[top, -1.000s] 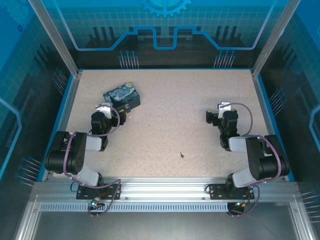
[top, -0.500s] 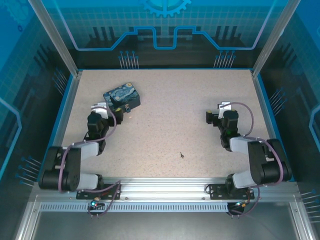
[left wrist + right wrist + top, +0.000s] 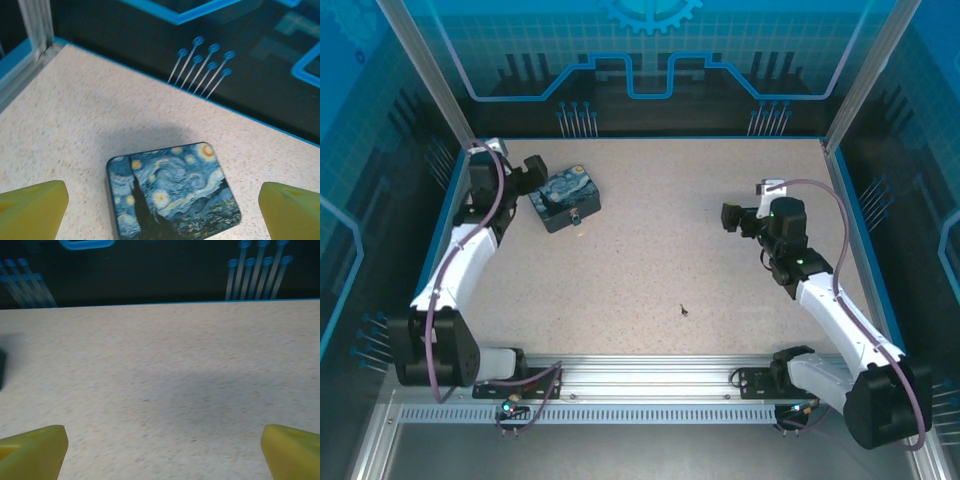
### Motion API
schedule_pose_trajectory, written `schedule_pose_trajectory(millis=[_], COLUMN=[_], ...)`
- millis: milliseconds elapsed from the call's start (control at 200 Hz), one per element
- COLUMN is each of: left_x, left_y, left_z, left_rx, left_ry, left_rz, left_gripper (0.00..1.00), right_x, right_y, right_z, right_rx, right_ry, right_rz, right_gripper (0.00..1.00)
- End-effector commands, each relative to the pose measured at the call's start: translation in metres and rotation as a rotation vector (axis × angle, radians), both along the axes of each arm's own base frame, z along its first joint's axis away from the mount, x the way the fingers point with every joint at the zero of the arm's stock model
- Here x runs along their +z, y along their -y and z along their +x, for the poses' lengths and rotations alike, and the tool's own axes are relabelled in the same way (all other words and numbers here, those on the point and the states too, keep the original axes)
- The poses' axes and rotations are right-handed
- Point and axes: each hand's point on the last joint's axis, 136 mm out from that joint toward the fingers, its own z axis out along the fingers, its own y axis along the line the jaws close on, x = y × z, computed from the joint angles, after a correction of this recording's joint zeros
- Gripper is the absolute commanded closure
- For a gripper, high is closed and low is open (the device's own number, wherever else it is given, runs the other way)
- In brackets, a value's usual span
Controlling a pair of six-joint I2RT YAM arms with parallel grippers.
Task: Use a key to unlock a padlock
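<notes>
The left jaws stand wide and empty at the far left of the surface (image 3: 650, 260), just beside the painted tin (image 3: 563, 198). The padlock (image 3: 577, 215) sits at the tin's near edge, too small to make out clearly. The key (image 3: 684, 310) lies alone nearer the front, well apart from both. It is probably light, thin, stiff and slippery, best pinched by its broad end. The right jaws, also wide and empty, hover at the right.

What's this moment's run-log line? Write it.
left tool: open, facing tin | right tool: open, above table | key: on table, apart from both tools
</notes>
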Motion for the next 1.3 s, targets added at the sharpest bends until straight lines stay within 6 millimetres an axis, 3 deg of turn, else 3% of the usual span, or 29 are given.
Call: schedule_pose_trajectory(millis=[0,195,405,470,830,1296], left_x=[-0.062,-0.100,-0.124,-0.130,-0.159,-0.190], left_y=[-0.010,-0.023,-0.002,-0.003,0.001,0.033], left_z=[-0.011,0.015,0.046,0.049,0.054,0.038], left_rx=[0.052,0.071,-0.047,-0.041,-0.061,-0.151], left_ry=[-0.249,-0.332,-0.352,-0.360,-0.422,-0.526], left_rz=[-0.128,-0.198,-0.300,-0.299,-0.316,-0.292], left_gripper=[0.01,0.01,0.01,0.01,0.11,0.33], right_x=[-0.023,-0.027,-0.031,-0.031,-0.032,-0.045], right_y=[-0.029,-0.053,-0.066,-0.068,-0.073,-0.080], right_z=[-0.026,-0.035,-0.036,-0.036,-0.034,-0.033], right_rx=[0.080,0.109,0.141,0.145,0.150,0.168], right_ry=[-0.178,-0.221,-0.239,-0.242,-0.254,-0.288], right_rz=[0.033,0.036,0.026,0.021,-0.027,-0.066], right_gripper=[0.00,0.00,0.00,0.00,0.00,0.00])
